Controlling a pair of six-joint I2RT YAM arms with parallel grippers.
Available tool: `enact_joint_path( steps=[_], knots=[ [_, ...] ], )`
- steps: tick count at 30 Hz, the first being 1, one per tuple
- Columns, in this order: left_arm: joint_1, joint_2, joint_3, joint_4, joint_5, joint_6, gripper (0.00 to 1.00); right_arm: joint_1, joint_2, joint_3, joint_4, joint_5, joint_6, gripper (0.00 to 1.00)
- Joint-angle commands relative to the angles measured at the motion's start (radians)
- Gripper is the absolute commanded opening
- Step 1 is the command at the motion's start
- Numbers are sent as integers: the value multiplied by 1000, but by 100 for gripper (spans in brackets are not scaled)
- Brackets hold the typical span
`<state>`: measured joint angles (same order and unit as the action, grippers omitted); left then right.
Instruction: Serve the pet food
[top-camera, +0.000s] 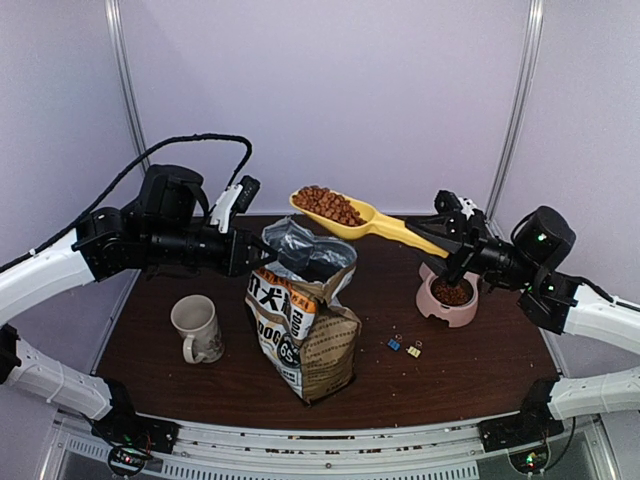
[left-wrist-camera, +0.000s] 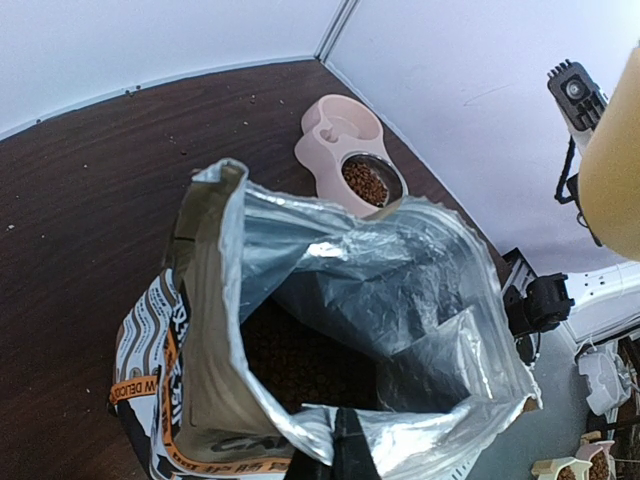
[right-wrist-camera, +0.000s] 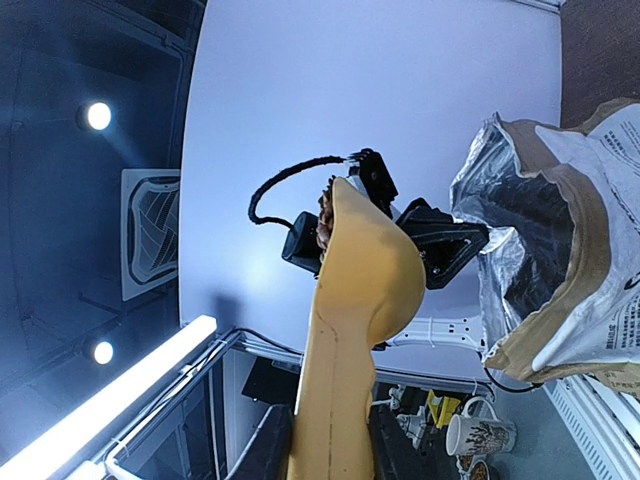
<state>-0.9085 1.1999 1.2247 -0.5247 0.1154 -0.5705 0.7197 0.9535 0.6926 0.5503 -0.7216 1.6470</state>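
Yellow scoop (top-camera: 380, 225), one bag (top-camera: 305, 330), one bowl (top-camera: 440, 306)

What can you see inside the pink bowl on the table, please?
Reddish-brown pet food lies in the steel cup of the pink bowl; its other hollow looks bare. The kibble covers the cup's bottom, so how deep it lies cannot be seen.
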Motion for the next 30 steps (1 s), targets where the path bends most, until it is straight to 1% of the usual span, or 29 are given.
enact_joint_path(
  steps=[1, 6, 10, 16, 22, 26, 30],
  knots=[
    [22, -39, 27, 153, -22, -2, 0, -5, -18, -14, 130, 12, 27, 6],
    [22, -37, 27, 156, -19, -2, 0, -5, -15, -27, 212, 50, 57, 6],
    [22, -33, 29, 160, -12, -3, 0, -4, -14, -7, 171, 62, 21, 5],
    [22, -28, 33, 159, -8, -2, 0, -6, -5, -9, 190, 94, 17, 5],
    [22, -28, 35, 160, -7, 0, 0, -7, -6, 0, 167, 121, -4, 6],
    [22, -28, 33, 161, -8, 2, 0, -38, -16, -17, 157, 146, -5, 5],
    [22, -30, 32, 160, -4, 2, 0, -97, -29, -30, 115, 159, -22, 5]
  ],
)
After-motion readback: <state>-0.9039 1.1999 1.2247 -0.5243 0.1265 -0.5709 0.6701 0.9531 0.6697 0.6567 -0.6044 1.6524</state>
